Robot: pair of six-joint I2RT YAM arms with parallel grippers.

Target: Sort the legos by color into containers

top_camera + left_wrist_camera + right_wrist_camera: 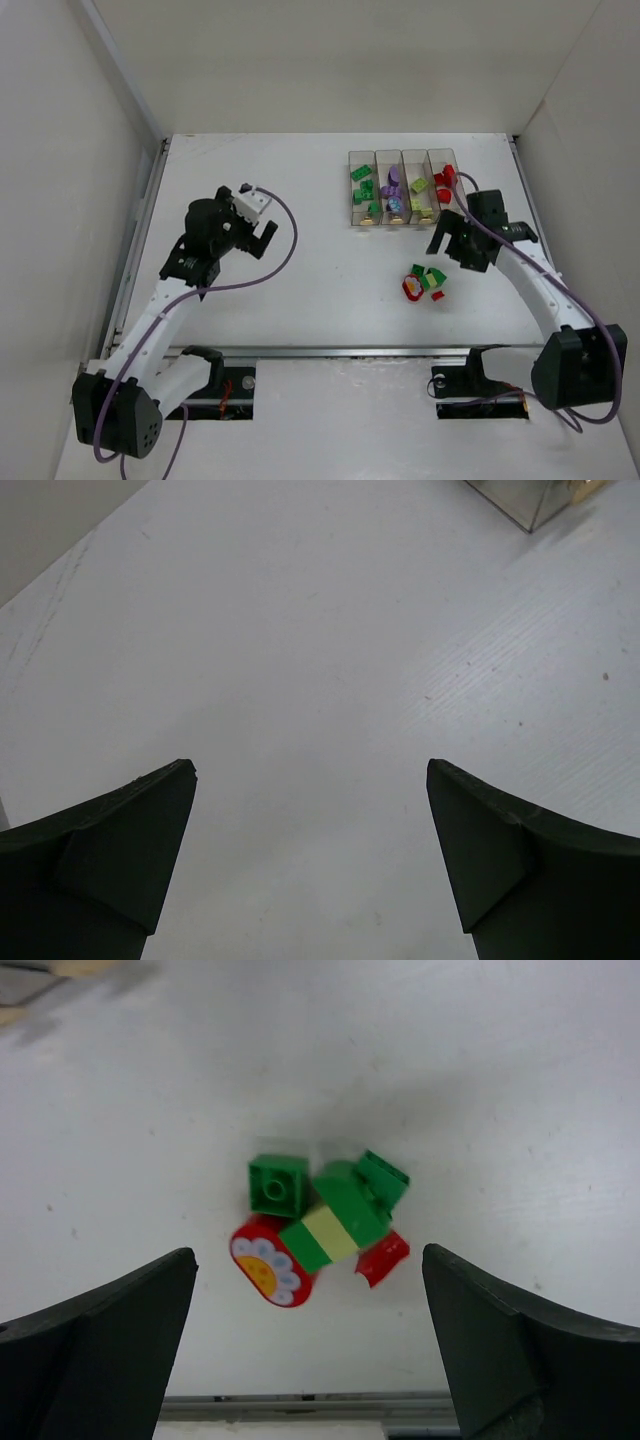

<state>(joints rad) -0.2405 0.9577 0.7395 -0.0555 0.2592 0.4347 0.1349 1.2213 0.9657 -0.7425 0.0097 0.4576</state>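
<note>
Fingers [120, 1330] of my right gripper [308, 1250] stand wide apart with nothing between them, and from the right wrist a small heap of loose legos [320, 1225] lies on the white table [500, 1080] in the gap. In that heap a green square brick [278, 1185] touches a green and pale yellow piece [335, 1222]. A red rounded piece with a flower print [268, 1265] is pressed against that piece's low left end, a small red piece [382, 1258] sits at its other side, and another green brick [384, 1178] sits at its upper right. From above, the heap [425, 282] sits on the near side of the row of containers [402, 152], off its red end, and my right gripper [448, 240] hangs between the heap and the row, just beside the red bin [441, 157]. The row reads green bin [358, 157], purple bin [388, 157], yellow-green bin [415, 157], then red, each already holding bricks of its own colour. My left gripper [262, 235] is well to the left of the row, over bare table. Its fingers [110, 850] are spread wide and empty too. Only the corner of one clear container [525, 505], with a yellowish mark [585, 488], shows at the top right of the left wrist view.
</note>
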